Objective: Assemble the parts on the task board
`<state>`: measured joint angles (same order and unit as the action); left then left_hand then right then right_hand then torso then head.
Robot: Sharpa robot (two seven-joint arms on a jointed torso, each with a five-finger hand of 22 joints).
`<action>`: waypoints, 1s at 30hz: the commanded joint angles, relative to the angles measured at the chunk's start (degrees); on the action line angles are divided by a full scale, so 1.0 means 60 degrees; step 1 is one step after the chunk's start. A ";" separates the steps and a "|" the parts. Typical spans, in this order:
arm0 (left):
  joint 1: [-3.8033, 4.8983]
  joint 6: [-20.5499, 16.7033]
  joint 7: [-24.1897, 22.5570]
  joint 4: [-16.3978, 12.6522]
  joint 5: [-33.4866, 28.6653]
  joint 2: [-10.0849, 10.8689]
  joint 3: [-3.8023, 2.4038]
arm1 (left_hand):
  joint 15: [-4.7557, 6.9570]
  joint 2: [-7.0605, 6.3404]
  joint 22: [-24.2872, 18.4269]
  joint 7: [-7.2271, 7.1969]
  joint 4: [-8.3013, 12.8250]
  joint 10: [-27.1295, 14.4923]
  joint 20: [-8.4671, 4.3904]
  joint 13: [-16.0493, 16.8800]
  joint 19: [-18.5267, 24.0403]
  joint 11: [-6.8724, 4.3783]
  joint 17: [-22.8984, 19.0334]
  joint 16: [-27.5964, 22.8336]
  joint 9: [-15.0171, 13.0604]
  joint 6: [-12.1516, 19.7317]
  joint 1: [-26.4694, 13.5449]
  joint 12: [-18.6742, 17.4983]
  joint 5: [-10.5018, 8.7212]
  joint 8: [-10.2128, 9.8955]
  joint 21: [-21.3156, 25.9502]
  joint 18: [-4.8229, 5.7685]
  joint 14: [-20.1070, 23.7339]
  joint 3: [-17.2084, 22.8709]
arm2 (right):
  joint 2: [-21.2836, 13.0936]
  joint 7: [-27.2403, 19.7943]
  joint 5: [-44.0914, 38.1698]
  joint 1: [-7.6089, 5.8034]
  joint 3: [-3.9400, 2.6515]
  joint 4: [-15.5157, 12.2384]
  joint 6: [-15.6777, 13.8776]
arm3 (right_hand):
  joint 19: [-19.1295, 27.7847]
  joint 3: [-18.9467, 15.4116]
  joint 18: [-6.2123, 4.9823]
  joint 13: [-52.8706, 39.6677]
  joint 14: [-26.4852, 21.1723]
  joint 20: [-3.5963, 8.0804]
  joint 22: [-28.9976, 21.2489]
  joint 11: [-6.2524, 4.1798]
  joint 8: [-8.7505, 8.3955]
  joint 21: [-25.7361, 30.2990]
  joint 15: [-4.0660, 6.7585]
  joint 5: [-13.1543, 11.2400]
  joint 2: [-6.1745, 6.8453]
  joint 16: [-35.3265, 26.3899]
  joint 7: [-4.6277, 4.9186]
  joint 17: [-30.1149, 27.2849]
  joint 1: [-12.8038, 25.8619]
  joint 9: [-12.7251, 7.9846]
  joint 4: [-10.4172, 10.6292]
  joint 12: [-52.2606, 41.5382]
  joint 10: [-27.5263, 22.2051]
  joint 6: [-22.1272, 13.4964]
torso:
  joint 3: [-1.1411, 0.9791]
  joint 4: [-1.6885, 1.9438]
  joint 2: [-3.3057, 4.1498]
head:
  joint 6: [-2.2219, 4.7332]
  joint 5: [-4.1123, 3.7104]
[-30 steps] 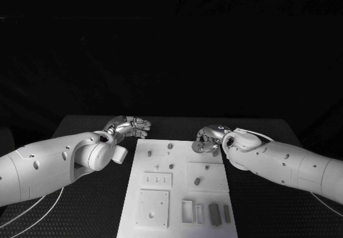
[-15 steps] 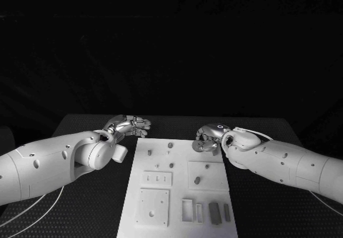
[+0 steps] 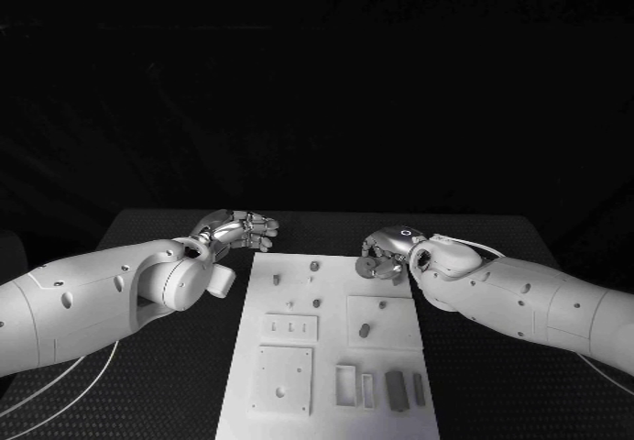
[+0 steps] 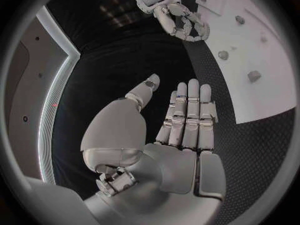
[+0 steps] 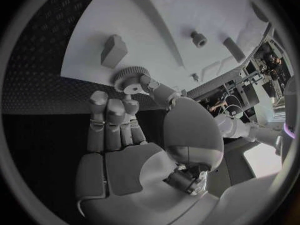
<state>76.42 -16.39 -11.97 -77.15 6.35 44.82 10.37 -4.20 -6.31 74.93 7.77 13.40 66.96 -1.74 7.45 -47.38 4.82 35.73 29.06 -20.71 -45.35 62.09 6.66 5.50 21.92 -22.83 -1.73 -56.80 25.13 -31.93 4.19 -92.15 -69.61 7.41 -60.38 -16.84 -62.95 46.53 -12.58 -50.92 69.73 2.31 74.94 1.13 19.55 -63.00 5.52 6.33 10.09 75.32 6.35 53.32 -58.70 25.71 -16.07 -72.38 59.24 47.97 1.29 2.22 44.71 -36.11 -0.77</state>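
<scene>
Right silver hand (image 5: 134,135) pinches a small toothed grey gear (image 5: 129,78) over the smooth white task board (image 3: 337,367).
Left silver hand (image 4: 178,120) flat, fingers straight, holding nothing, above the dimpled black worktop (image 3: 172,385).

Left hand (image 4: 181,120) hovers flat with fingers straight and empty; right hand (image 5: 134,130) pinches with curled fingers.

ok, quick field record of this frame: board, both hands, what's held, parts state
board: white task board lying in the middle of the black table
right hand: right hand at the board's far right corner, pinching a small toothed gear
left hand: left hand off the board's far left corner, over the table, fingers straight and together, holding nothing
parts on board: several small pegs standing at the far end; a dark bar lying at the near end
task state: gear not yet seated on the board
</scene>
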 commanded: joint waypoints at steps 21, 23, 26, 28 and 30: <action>0.0010 0.0099 -0.0037 -0.0064 0.0021 0.0022 -0.0008 | 0.0005 0.0035 0.0212 0.0067 -0.0009 -0.0049 0.0024 -0.0002 0.0053 -0.0008 0.0017 -0.0071 -0.0022 -0.0007 -0.0100 -0.0064 -0.0024 -0.0035 -0.0072 -0.0192 0.0038 0.0060 | -0.0069 -0.0037 -0.0438 0.0158 0.0102 -0.0148 0.0068 | -0.0175 0.0250 -0.0404 0.0236 0.0109 0.0087 0.0056 -0.0373 0.0340 -0.0031 0.0251 0.0165 -0.0127 -0.0161 -0.0216 0.0115 0.0279 0.0469 0.0082 0.0006 -0.0555 0.2031 | 0.0008 0.0006 -0.0010 | 0.0046 -0.0047; 0.0010 0.0099 -0.0038 -0.0065 0.0021 0.0023 -0.0008 | 0.0005 0.0035 0.0212 0.0067 -0.0009 -0.0050 0.0024 -0.0002 0.0053 -0.0009 0.0018 -0.0072 -0.0022 -0.0007 -0.0102 -0.0065 -0.0023 -0.0035 -0.0073 -0.0193 0.0038 0.0060 | -0.0097 0.0012 -0.0543 0.0156 0.0100 -0.0217 -0.0035 | -0.0183 0.0258 -0.0404 0.0245 0.0120 0.0089 0.0052 -0.0377 0.0342 -0.0030 0.0254 0.0105 -0.0119 -0.0166 -0.0221 0.0120 0.0292 0.0485 0.0100 0.0008 -0.0543 0.2038 | 0.0008 0.0005 -0.0011 | 0.0049 -0.0042; 0.0010 0.0101 -0.0038 -0.0069 0.0021 0.0029 -0.0008 | 0.0005 0.0036 0.0212 0.0066 -0.0009 -0.0049 0.0024 -0.0001 0.0054 -0.0011 0.0019 -0.0073 -0.0024 -0.0008 -0.0103 -0.0066 -0.0022 -0.0036 -0.0075 -0.0193 0.0037 0.0061 | -0.0153 0.0218 -0.0778 0.0149 0.0095 -0.0372 -0.0289 | -0.0196 0.0263 -0.0404 0.0254 0.0137 0.0093 0.0048 -0.0383 0.0345 -0.0032 0.0259 0.0056 -0.0085 -0.0172 -0.0227 0.0126 0.0310 0.0504 0.0120 0.0009 -0.0527 0.2051 | 0.0009 0.0005 -0.0010 | 0.0060 -0.0046; 0.0010 0.0097 -0.0038 -0.0067 0.0021 0.0032 -0.0008 | 0.0005 0.0036 0.0212 0.0066 -0.0009 -0.0050 0.0024 -0.0001 0.0054 -0.0012 0.0020 -0.0073 -0.0024 -0.0008 -0.0104 -0.0067 -0.0022 -0.0036 -0.0076 -0.0193 0.0037 0.0061 | -0.0169 0.0372 -0.1037 0.0123 0.0089 -0.0471 -0.0428 | -0.0216 0.0276 -0.0404 0.0265 0.0157 0.0099 0.0044 -0.0391 0.0346 -0.0036 0.0268 0.0028 -0.0029 -0.0178 -0.0235 0.0131 0.0323 0.0521 0.0146 0.0012 -0.0507 0.2062 | 0.0006 0.0005 -0.0011 | 0.0068 -0.0037; 0.0010 0.0090 -0.0038 -0.0048 0.0021 0.0029 -0.0008 | 0.0005 0.0037 0.0212 0.0066 -0.0010 -0.0049 0.0024 -0.0001 0.0055 -0.0012 0.0021 -0.0073 -0.0025 -0.0008 -0.0105 -0.0067 -0.0021 -0.0037 -0.0076 -0.0193 0.0037 0.0062 | -0.0161 0.0480 -0.1105 0.0081 0.0085 -0.0523 -0.0497 | -0.0229 0.0290 -0.0404 0.0272 0.0173 0.0105 0.0041 -0.0396 0.0347 -0.0038 0.0272 0.0011 0.0002 -0.0182 -0.0241 0.0134 0.0326 0.0533 0.0165 0.0013 -0.0493 0.2072 | 0.0003 0.0004 -0.0013 | 0.0081 -0.0034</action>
<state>76.42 -16.40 -11.89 -77.38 6.37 45.04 10.37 -4.20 -6.11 74.91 7.77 13.40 66.96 -1.73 7.45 -47.39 4.82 35.77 28.84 -20.81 -45.35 61.89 6.50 5.50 21.92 -23.06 -1.71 -56.80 25.13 -32.93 5.12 -95.70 -69.08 7.91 -63.24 -19.21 -63.98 48.16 -12.32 -49.35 70.66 2.90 74.94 0.93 21.47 -62.99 6.85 6.44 9.89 74.54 6.34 54.07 -56.91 28.81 -15.18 -72.59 59.04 47.97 1.32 2.25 44.65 -35.71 -1.02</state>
